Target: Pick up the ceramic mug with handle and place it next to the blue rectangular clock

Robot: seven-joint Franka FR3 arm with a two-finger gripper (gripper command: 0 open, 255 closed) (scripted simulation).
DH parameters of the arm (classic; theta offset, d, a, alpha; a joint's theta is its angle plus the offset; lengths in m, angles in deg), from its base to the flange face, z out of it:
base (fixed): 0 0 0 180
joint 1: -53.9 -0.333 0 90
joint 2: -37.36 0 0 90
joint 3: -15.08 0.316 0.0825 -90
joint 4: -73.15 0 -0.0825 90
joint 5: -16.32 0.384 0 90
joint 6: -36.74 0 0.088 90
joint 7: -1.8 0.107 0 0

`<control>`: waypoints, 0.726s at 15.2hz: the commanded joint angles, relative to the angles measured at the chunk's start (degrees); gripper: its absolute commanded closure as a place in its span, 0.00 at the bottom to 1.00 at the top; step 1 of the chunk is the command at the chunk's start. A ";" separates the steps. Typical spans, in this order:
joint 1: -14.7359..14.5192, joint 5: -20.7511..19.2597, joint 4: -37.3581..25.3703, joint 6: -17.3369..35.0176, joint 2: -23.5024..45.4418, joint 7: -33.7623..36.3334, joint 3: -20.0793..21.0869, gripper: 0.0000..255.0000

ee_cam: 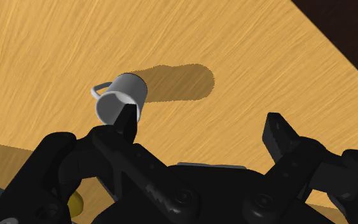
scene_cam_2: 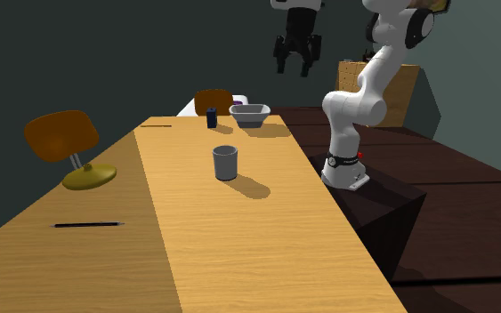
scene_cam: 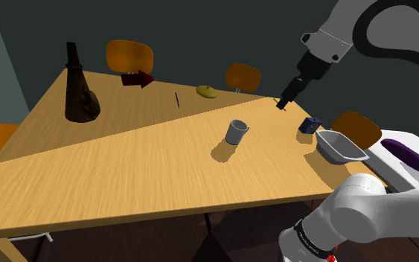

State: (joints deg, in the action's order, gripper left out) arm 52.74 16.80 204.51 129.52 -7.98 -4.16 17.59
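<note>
A grey mug (scene_cam: 237,132) with a thin handle stands upright near the middle of the wooden table (scene_cam: 126,171). In the second exterior view the mug (scene_cam_2: 226,163) is a short way in front of a small dark blue clock (scene_cam_2: 212,116). In the shoulder view the clock (scene_cam: 309,125) stands to the mug's right. My black gripper (scene_cam: 283,103) hangs open and empty well above the table, between mug and clock. From the wrist, the mug (ee_cam: 121,98) lies far below, just beyond one fingertip (ee_cam: 128,121) of the gripper (ee_cam: 203,127).
A grey bowl (scene_cam: 339,146) sits beside the clock near the table's edge. A tall dark vase (scene_cam: 77,88), a dark red object (scene_cam: 138,78), a yellow object (scene_cam: 207,91) and a pencil (scene_cam: 176,100) lie farther off. Orange chairs (scene_cam: 129,56) ring the table.
</note>
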 commanded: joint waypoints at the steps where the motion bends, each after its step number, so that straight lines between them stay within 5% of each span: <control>1: 0.00 0.00 0.00 0.00 0.00 0.00 0.00 0.00; 11: 0.90 -2.85 5.99 16.83 13.25 -5.34 -3.08 0.00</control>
State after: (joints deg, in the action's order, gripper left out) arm 53.66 14.11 209.84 144.34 3.73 -9.26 14.55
